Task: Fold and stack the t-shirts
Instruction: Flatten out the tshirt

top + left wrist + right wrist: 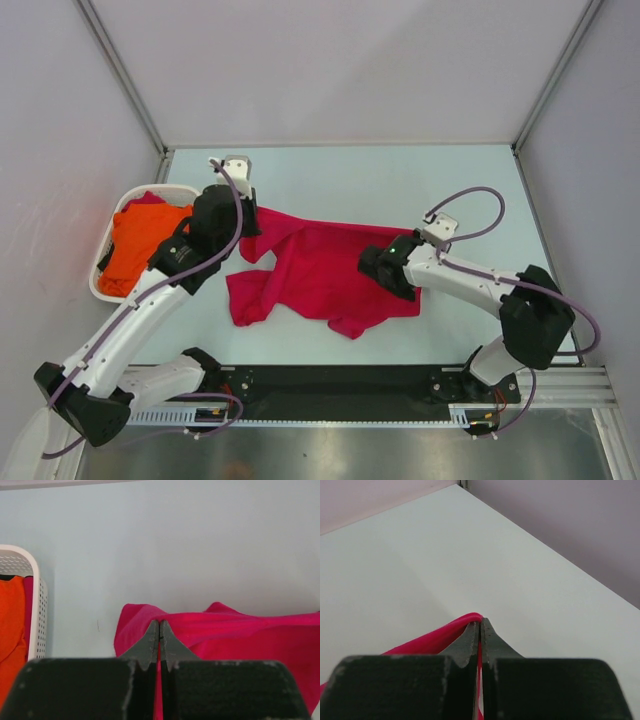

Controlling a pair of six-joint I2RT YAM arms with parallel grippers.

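My left jaws are pinched shut on the red shirt (310,275) at its 10 o'clock corner and my right jaws on its 3 o'clock side. It hangs from both over the worktop (350,185), long axis 9-to-3. The orange shirt (140,245) sits in the basket (105,292) at 9 o'clock.

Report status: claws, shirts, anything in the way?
Both shut on red shirt: left claw and right claw, opposite ends. Shirt rumpled, not folded. In basket: orange shirt. Nothing in the way.
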